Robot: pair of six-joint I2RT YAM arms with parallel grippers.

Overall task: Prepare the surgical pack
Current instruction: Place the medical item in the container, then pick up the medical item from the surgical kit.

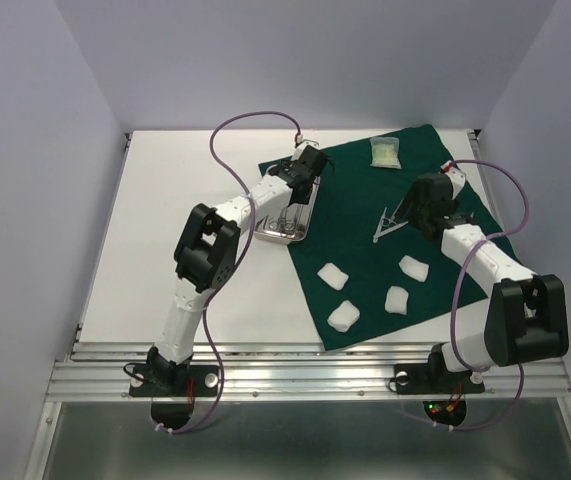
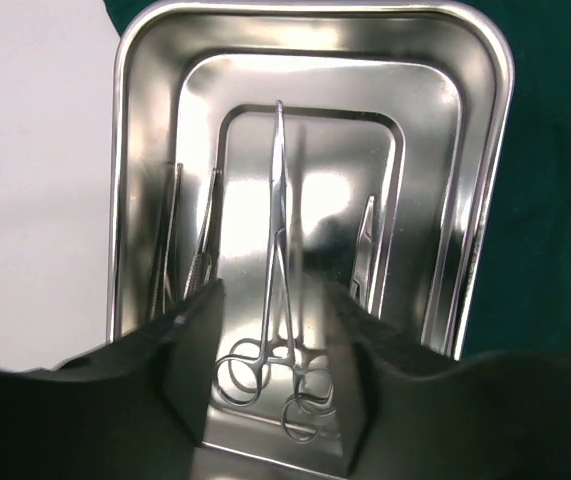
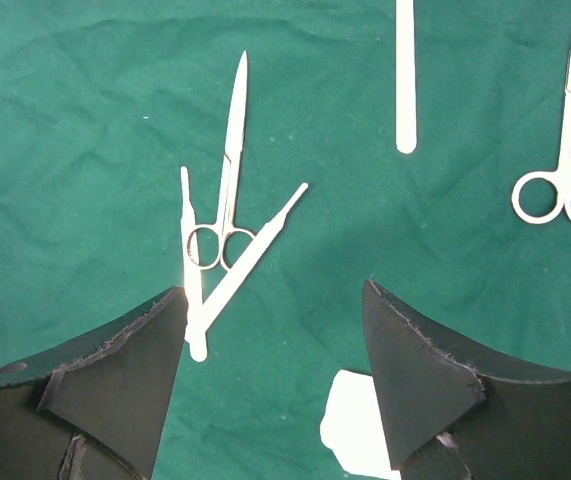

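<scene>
The dark green drape [image 1: 360, 205] lies at the middle right. The steel tray [image 1: 277, 235] sits on its left edge. My left gripper [image 1: 306, 166] is open above the tray's far end. In the left wrist view its fingers [image 2: 193, 372] stand either side of the ring handles of steel forceps [image 2: 277, 240] lying in the tray [image 2: 125, 150]. My right gripper [image 1: 427, 204] is open and empty over the drape [image 3: 85, 120], beside small scissors [image 3: 227, 170] and tweezers [image 3: 227, 282]. Four white gauze pads [image 1: 333, 276] lie on the near drape. The pale packet [image 1: 386, 152] lies at the far edge.
More steel instruments lie on the drape in the right wrist view: a flat handle [image 3: 405, 80] and ring-handled scissors [image 3: 568, 130]. One gauze pad [image 3: 357, 428] lies near the right finger. The white table [image 1: 180, 200] extends left of the drape, with walls around.
</scene>
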